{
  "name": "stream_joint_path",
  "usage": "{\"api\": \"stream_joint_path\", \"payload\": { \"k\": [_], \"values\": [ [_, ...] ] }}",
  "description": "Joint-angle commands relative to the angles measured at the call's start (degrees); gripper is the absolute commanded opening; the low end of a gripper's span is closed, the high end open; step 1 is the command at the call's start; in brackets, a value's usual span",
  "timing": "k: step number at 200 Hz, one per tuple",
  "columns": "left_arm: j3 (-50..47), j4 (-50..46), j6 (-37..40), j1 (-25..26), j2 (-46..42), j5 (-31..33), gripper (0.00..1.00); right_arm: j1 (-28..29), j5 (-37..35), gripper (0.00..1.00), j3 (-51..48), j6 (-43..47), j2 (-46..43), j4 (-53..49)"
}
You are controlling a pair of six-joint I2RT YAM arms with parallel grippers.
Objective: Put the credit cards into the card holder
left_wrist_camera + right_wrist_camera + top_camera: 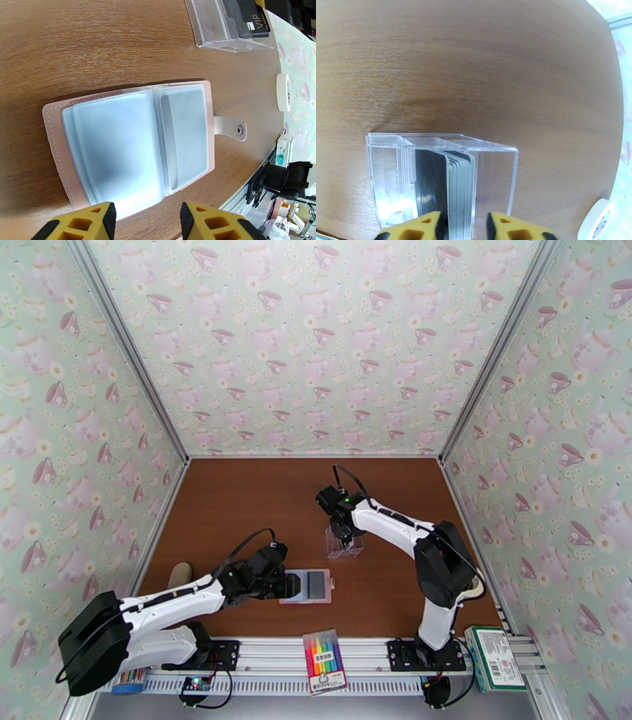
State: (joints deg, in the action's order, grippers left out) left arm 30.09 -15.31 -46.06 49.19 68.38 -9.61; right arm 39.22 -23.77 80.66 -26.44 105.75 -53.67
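Observation:
The pink card holder (51, 130) lies open on the brown table, blue-grey clear pockets up, snap tab (231, 128) pointing right. No card sits in its right pocket. My left gripper (146, 221) stands open at the holder's near edge, nothing between its yellow fingers; from above the left gripper (291, 585) overlaps the card holder's (316, 586) left half. Several dark credit cards (454, 189) stand on edge in a clear plastic box (495, 181). My right gripper (462, 227) is open and straddles the top of that stack; from above the right gripper (346, 538) is in the box (345, 545).
A white tape roll (284, 92) lies right of the holder, near the table edge. On the front rail sit a marker pack (325, 661) and a green box (494, 657). A tan object (180, 573) lies by the left wall. Patterned walls enclose the table on three sides.

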Motion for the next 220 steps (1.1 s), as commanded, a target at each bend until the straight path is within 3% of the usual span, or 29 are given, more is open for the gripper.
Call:
{"api": "stream_joint_path", "payload": {
  "k": [1, 46, 108, 220],
  "values": [
    [-0.85, 0.46, -0.08, -0.40, 0.26, -0.56, 0.50, -0.44, 0.81, 0.47, 0.11, 0.34, -1.61, 0.06],
    [-1.06, 0.20, 0.01, -0.40, -0.18, -0.49, 0.50, -0.46, 1.80, 0.52, -0.25, 0.50, -0.73, 1.02],
    [-1.06, 0.28, 0.01, -0.35, -0.18, -0.44, 0.50, -1.12, 1.85, 0.44, -0.90, 0.60, 0.79, 1.33],
    [-0.30, -0.08, 0.27, -0.33, 0.34, -0.60, 0.50, -1.11, 3.31, 0.46, -1.12, 0.70, 2.97, 1.81]
  ]
}}
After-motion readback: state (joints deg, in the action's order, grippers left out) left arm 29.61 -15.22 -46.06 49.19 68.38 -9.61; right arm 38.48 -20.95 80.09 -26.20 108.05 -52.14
